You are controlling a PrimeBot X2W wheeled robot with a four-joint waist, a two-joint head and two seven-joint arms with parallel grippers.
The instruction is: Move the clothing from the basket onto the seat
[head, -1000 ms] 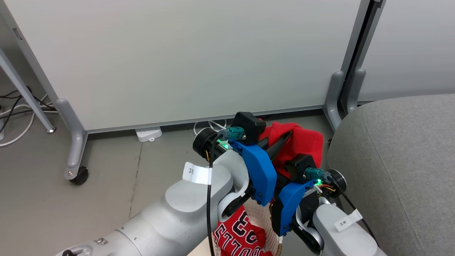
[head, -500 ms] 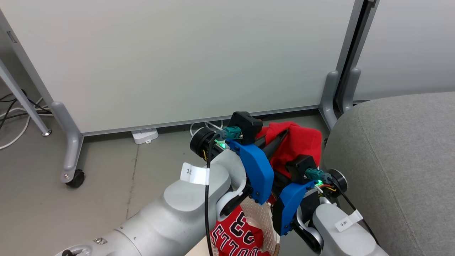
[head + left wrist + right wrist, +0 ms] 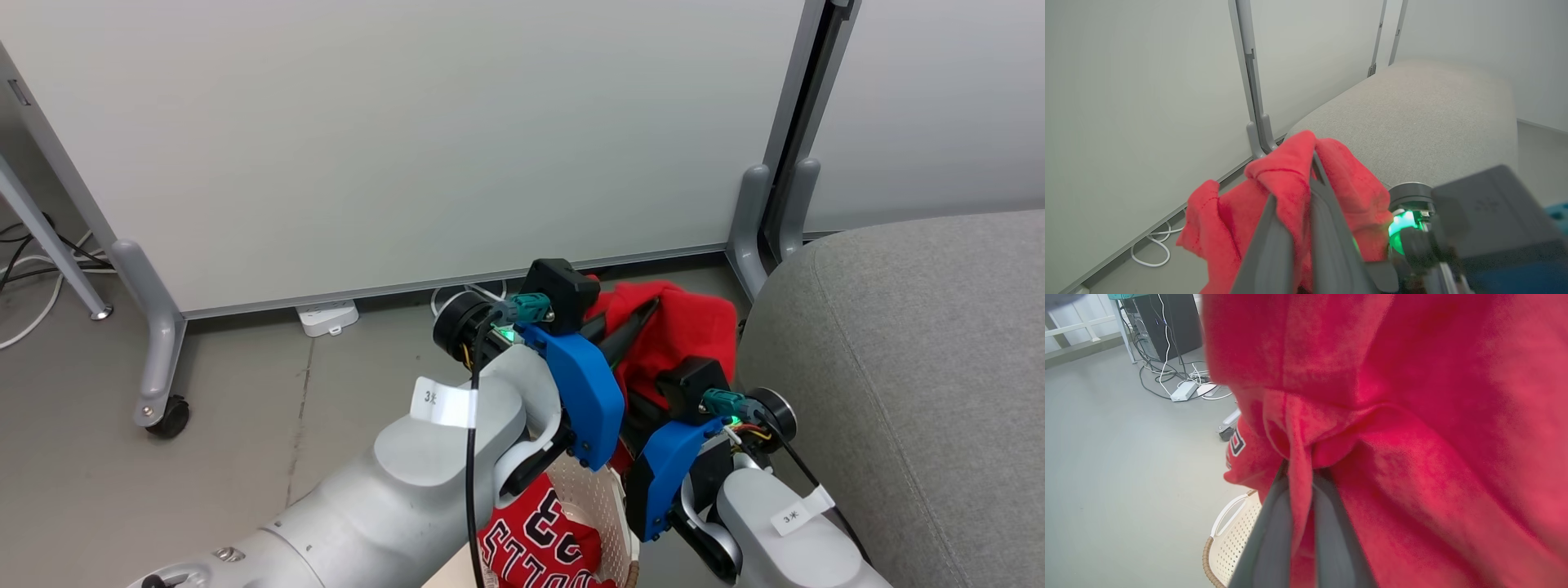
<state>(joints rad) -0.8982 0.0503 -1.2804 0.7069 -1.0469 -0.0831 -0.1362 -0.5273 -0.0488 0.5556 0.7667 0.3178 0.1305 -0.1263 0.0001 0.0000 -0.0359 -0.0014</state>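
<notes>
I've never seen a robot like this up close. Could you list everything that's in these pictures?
jersey: one, red with black-and-white lettering, lifted above the basket
basket: one, cream with a brown rim, on the floor below the arms
seat: one, light grey, at the right
partition panels: two, white with grey legs, behind
power strip: one, white, on the floor by a panel
cables: several, white and black, on the floor
left gripper: one, dark fingers, shut on the jersey
right gripper: one, dark fingers, shut on the same garment
</notes>
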